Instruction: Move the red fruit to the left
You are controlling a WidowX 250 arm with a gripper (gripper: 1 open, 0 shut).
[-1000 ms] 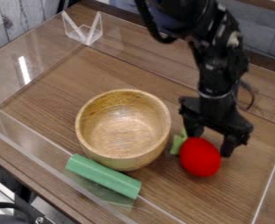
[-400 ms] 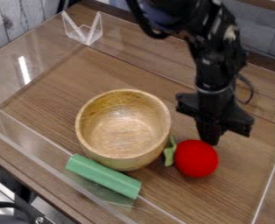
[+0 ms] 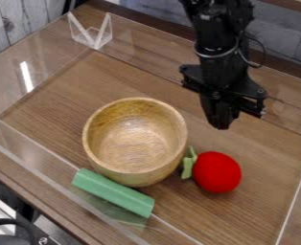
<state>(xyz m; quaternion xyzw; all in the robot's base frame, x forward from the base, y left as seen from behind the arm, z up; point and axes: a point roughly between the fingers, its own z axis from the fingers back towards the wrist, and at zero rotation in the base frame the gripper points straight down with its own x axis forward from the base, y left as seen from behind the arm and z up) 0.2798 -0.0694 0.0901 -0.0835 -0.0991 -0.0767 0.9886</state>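
Hanging above the tabletop (image 3: 77, 81), gripper (image 3: 225, 120) pointing almost straight down, well clear of the wood. Jaws look nearly pressed together, only a narrow dark tip visible; exact gap too small to tell. Nothing pinched, nothing touched.

Red fruit (image 3: 218, 172) lying on the tabletop at about 6 o'clock from the gripper, apart from it, not held. Green stem (image 3: 188, 163) at the fruit's 9 o'clock side, right against the bowl (image 3: 136, 141). Fruit just beside the bowl, at its 4 o'clock.

Bowl upright, wooden, nothing inside, near the middle of the tabletop. Green block (image 3: 112, 193) lying flat at the bowl's 7 o'clock, just beside the base, long axis running from 10 to 4 o'clock.

Clear walls (image 3: 25, 153) ringing the work area; small clear stand (image 3: 90, 32) at the far corner, about 11 o'clock from the bowl, well apart from everything else.
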